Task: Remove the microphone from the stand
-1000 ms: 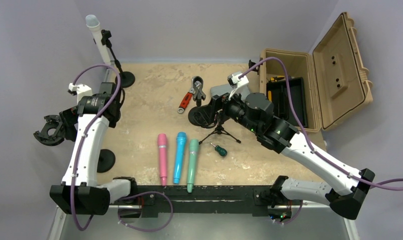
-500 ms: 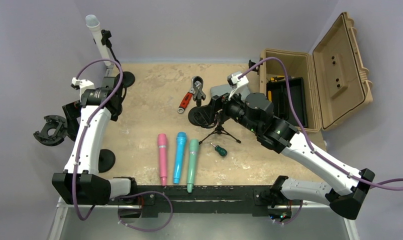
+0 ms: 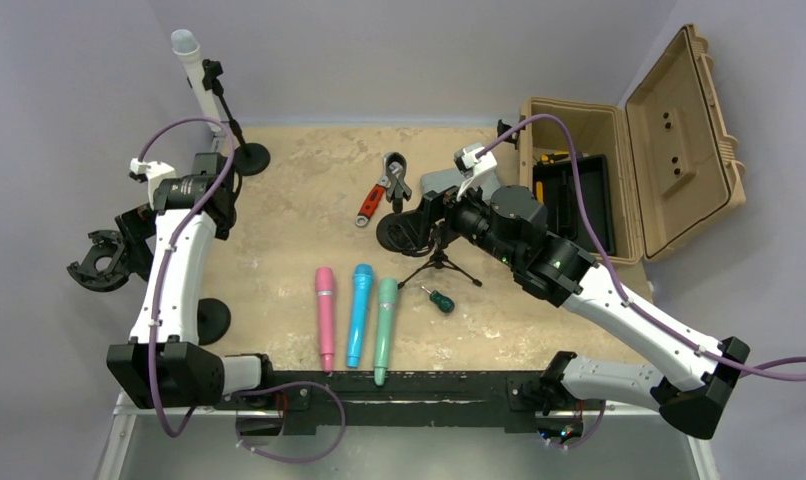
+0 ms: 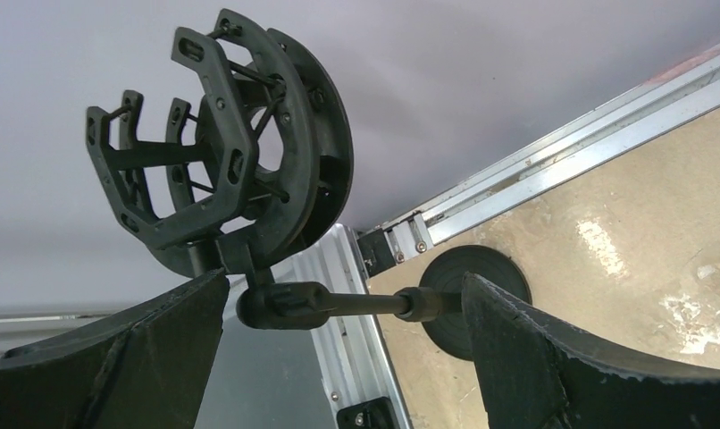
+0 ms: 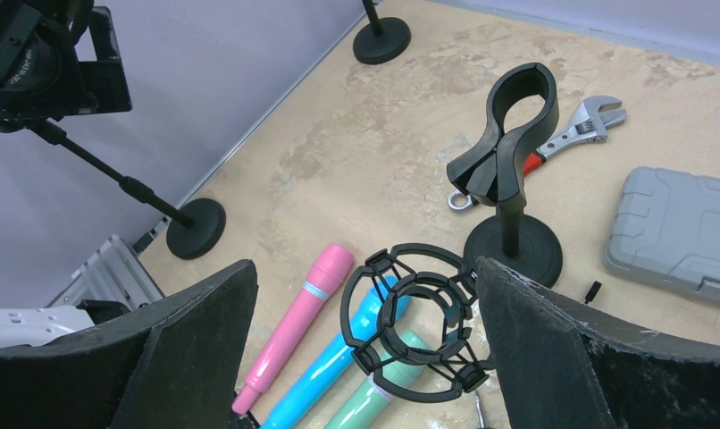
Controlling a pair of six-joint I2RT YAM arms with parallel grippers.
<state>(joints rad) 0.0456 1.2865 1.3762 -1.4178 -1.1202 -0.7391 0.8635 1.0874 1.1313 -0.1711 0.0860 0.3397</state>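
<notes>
Black shock mount on stand rod, round base on tan table; pincer spread wide

We count four mics: white microphone, pink microphone, blue microphone, green microphone. Four stands: back-left stand, left-edge stand, clip stand, tripod stand. Two shock mounts: left-edge mount, tripod mount. One wrench, one screwdriver, one gray case, one tan toolbox. Two robot arms: left arm, right arm. We cannot count the toolbox contents.
</notes>
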